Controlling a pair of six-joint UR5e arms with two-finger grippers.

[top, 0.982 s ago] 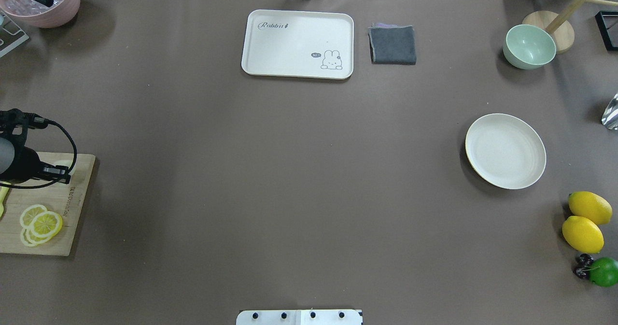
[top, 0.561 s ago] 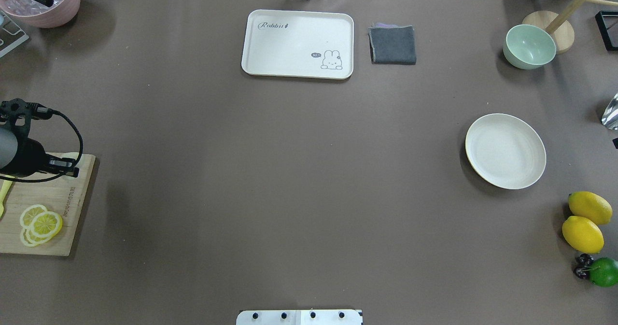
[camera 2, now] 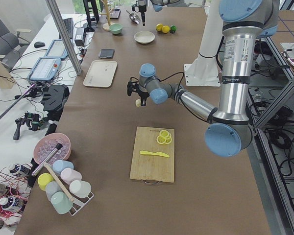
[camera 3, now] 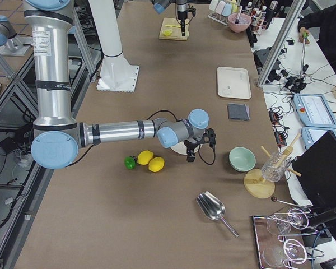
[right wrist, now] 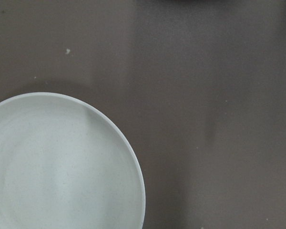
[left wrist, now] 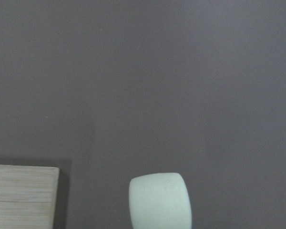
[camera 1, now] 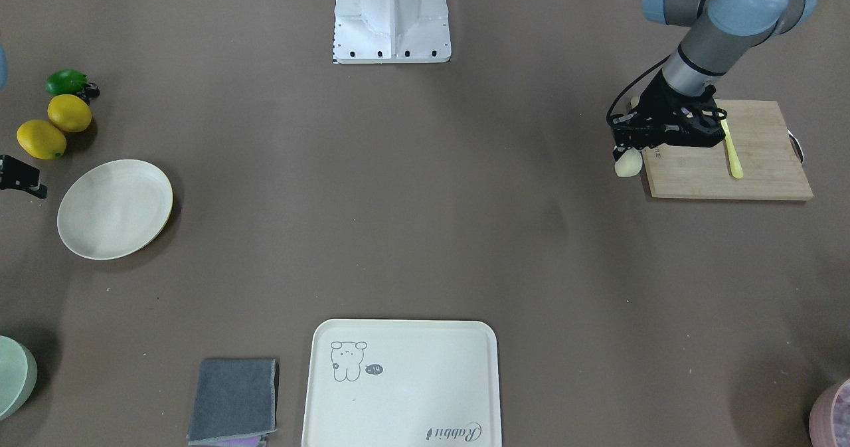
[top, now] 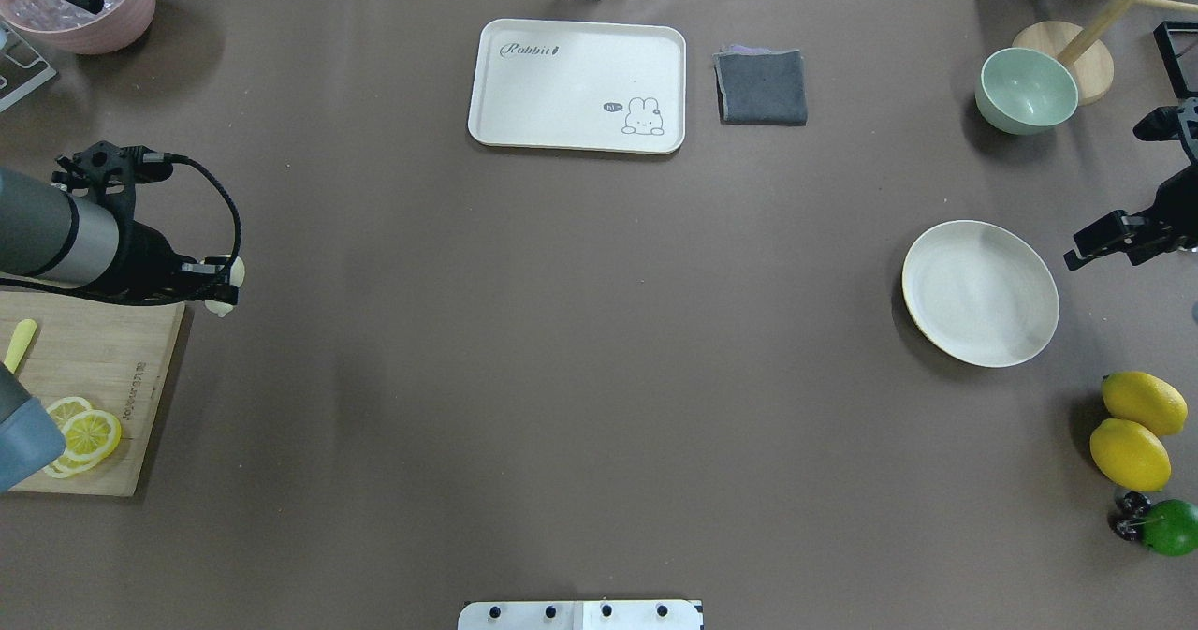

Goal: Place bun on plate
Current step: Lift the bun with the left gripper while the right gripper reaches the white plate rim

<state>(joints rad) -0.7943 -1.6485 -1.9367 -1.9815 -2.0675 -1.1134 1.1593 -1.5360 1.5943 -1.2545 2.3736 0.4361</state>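
The bun (top: 227,277) is a small pale cream block, held off the table just past the far corner of the cutting board (top: 89,368). My left gripper (top: 213,285) is shut on it. It hangs below the black fingers in the front view, bun (camera 1: 628,163), and fills the bottom of the left wrist view, bun (left wrist: 159,200). The round cream-white plate (top: 980,293) lies at the right with nothing on it. My right gripper (top: 1086,248) hovers just beyond the plate's right rim. It is wide open.
Lemon slices (top: 82,433) and a yellow knife (top: 19,344) lie on the cutting board. A cream tray (top: 577,85), grey cloth (top: 761,87) and green bowl (top: 1026,90) stand at the back. Two lemons (top: 1134,429) and a lime (top: 1170,527) sit near the plate.
My left arm has swung away from the board toward the table's far side and right, and the bun now shows in its gripper. My right arm has come into view beside the plate.
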